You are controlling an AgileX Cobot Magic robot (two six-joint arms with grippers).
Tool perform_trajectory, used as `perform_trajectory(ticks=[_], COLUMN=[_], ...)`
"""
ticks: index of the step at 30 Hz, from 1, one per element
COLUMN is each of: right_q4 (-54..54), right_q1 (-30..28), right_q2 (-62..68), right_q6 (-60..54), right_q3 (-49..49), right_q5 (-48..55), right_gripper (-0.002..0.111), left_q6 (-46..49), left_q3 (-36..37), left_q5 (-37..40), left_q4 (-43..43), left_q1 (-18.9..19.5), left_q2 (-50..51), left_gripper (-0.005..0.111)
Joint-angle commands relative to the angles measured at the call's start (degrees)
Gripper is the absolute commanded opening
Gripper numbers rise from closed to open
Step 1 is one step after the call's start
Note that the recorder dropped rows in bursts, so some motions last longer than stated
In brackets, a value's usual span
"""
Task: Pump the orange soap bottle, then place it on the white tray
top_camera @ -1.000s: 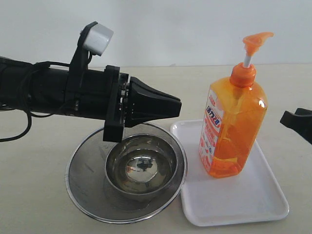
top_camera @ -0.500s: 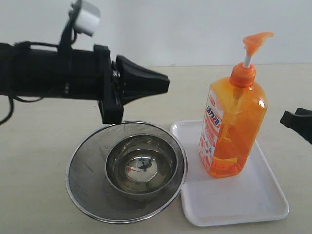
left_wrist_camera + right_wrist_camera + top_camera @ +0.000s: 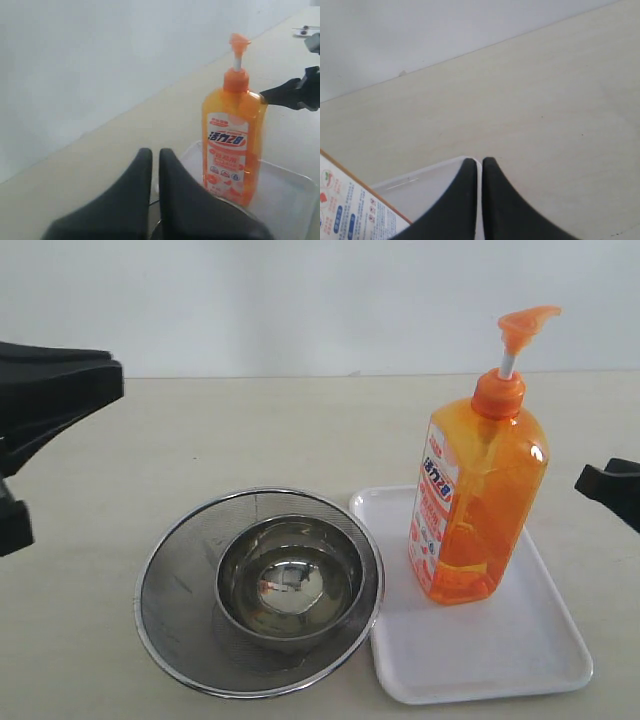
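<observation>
- nearest, a steel bowl sat in a mesh strainer beside the white tray.
- the orange soap bottle stood upright on that tray.
- left gripper and right gripper were pressed together, empty, not touching it.
- a sideways nudge might topple the tall bottle.

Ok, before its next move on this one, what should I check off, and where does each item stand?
1. The orange soap bottle stands upright on the white tray: ok.
2. The left gripper is shut and off the bottle: ok.
3. The right gripper is shut and holds nothing: ok.
4. The pump head is up; whether soap was pumped: cannot tell.
5. The steel bowl sits in the mesh strainer, beside the tray: ok.
</observation>
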Motion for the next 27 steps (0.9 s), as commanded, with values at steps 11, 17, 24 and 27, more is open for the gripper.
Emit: perform_trajectory(ticks=[11, 17, 24, 27], right_q4=[0.0, 0.0, 0.0, 0.0], right_q1=[-0.1, -0.1, -0.1, -0.1], right_q2=[0.2, 0.2, 0.2, 0.2], right_q6=[-0.4, -0.4, -0.4, -0.4], right_q3=[0.1, 0.1, 0.1, 0.1], right_q5=[-0.9, -0.9, -0.9, -0.9], right_gripper=[0.000, 0.000, 0.000, 0.000], left_q6=[-4.0, -4.2, -6.2, -8.2], left_q3=[16.8, 20.8, 22.2, 22.3], left_q5=[-2.9, -2.9, -4.3, -4.7], left_q4=[-0.2, -0.2, -0.2, -0.2], left_q1=[7.4, 7.4, 7.4, 7.6], left_q2=[-28.7, -39.0, -43.3, -44.2], left_gripper=[0.005, 0.005, 0.005, 0.005])
